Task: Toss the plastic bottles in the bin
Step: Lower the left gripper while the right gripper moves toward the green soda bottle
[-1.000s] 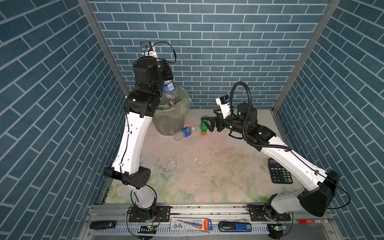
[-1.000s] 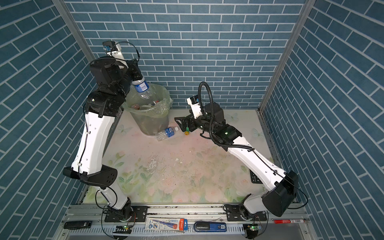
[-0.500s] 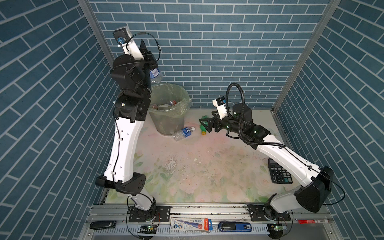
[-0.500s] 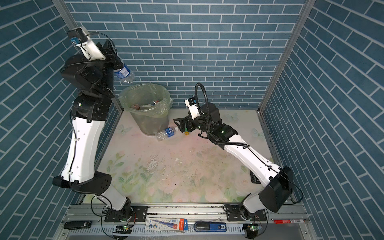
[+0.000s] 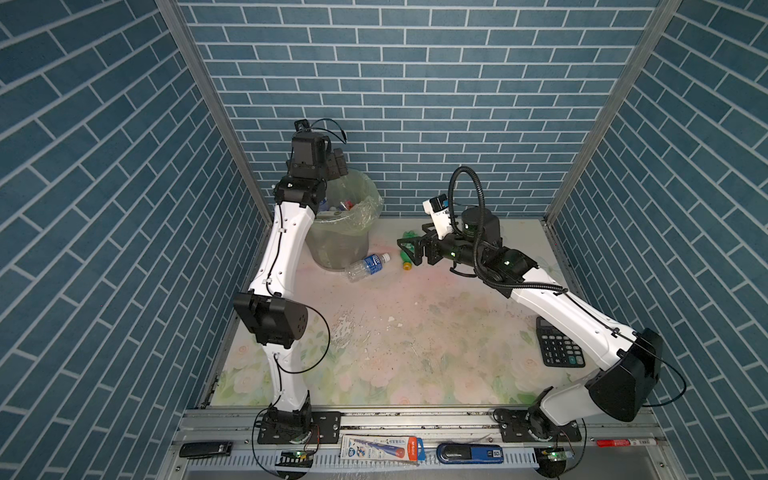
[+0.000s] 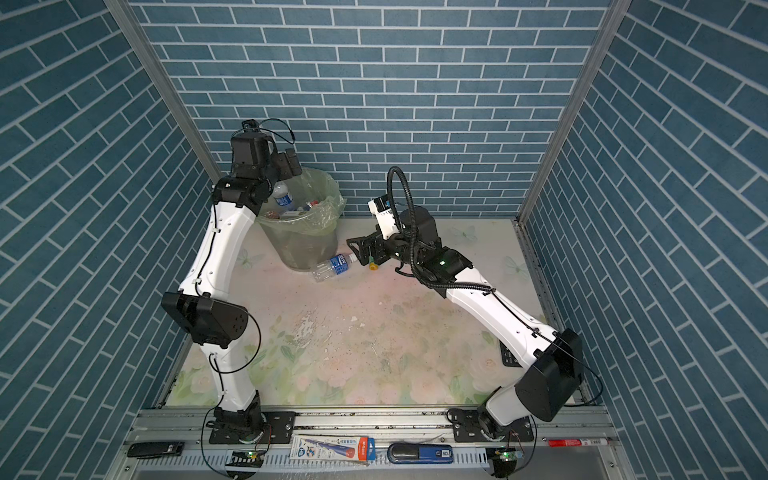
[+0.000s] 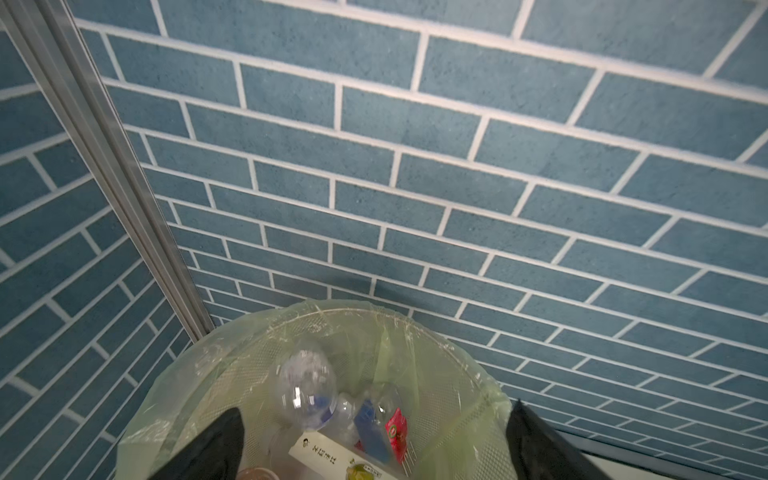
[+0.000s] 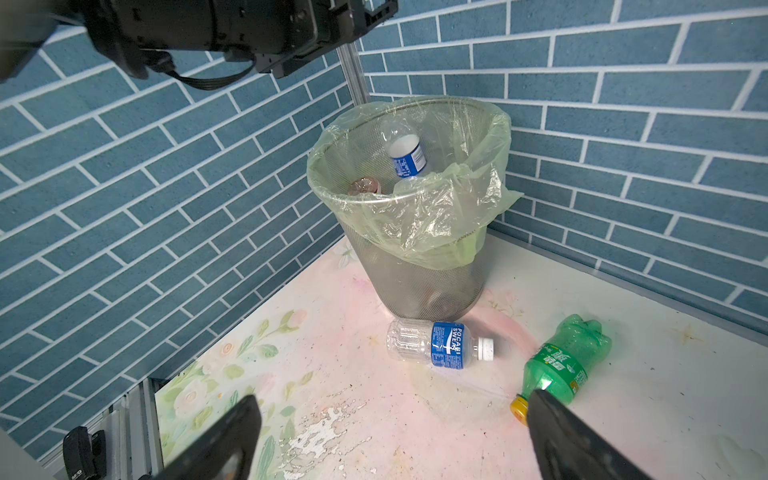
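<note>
The bin (image 5: 340, 249) (image 6: 303, 249) stands in the back left corner, lined with a pale green bag. My left gripper (image 5: 338, 164) (image 6: 289, 164) (image 7: 374, 419) hangs open just above its mouth. A clear bottle with a blue label (image 6: 282, 195) (image 8: 405, 151) (image 7: 306, 384) is free inside the bin (image 8: 424, 286), above several others. On the table, a clear blue-label bottle (image 5: 368, 266) (image 8: 440, 345) lies at the bin's foot. A green bottle with a yellow cap (image 5: 404, 254) (image 8: 565, 361) lies beside it. My right gripper (image 5: 409, 249) (image 8: 392, 407) is open well above the table, one finger by the green bottle's cap in my wrist view.
A black calculator (image 5: 559, 349) lies at the right edge beside the right arm. The brick walls and a metal corner post (image 7: 124, 187) close in behind the bin. Small items such as a pen package (image 5: 380, 446) lie on the front rail.
My left arm came down from its raised pose to the bin's mouth, and its gripper opened and let go of the blue-label bottle, which now lies in the bin. The right arm barely moved.
</note>
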{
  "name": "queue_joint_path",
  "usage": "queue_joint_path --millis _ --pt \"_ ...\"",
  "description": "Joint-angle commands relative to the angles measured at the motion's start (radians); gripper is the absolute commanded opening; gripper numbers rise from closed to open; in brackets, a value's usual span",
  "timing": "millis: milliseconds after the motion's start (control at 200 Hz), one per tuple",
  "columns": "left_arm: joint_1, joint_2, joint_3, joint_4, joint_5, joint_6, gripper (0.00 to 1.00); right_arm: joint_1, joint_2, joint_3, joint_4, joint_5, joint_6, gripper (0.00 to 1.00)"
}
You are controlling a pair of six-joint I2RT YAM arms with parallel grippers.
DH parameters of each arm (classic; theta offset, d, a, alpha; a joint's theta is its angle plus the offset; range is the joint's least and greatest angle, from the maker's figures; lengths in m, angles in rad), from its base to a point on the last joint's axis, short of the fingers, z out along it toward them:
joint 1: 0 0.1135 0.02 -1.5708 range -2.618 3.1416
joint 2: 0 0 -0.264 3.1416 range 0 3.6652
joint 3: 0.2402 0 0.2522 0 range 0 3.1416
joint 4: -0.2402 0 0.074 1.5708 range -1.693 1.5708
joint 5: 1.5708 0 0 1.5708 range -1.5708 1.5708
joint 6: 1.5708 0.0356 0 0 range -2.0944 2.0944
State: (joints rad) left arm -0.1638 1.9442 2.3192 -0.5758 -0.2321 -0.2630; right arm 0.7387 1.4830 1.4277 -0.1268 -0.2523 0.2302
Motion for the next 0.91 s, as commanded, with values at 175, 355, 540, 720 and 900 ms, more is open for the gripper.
queue_joint_path --millis 175,355,540,720,900 --pt "-0.006 -0.112 -0.005 0.038 0.053 -0.039 0.99 0.0 -0.013 0.004 0.03 -0.013 0.002 0.99" --pt "-0.033 -0.15 -0.036 0.039 0.089 -0.041 0.99 0.001 -0.022 -0.011 0.035 0.0 0.017 0.99" --pt "-0.085 -0.223 -0.13 0.049 0.118 -0.054 0.99 0.0 -0.027 -0.012 -0.004 0.065 0.031 0.99" --pt "-0.147 -0.327 -0.336 0.107 0.137 -0.099 0.99 -0.005 -0.019 -0.018 -0.059 0.123 0.068 0.99" --pt "-0.219 -0.388 -0.442 0.101 0.165 -0.119 0.99 -0.016 -0.015 -0.012 -0.131 0.212 0.063 0.99"
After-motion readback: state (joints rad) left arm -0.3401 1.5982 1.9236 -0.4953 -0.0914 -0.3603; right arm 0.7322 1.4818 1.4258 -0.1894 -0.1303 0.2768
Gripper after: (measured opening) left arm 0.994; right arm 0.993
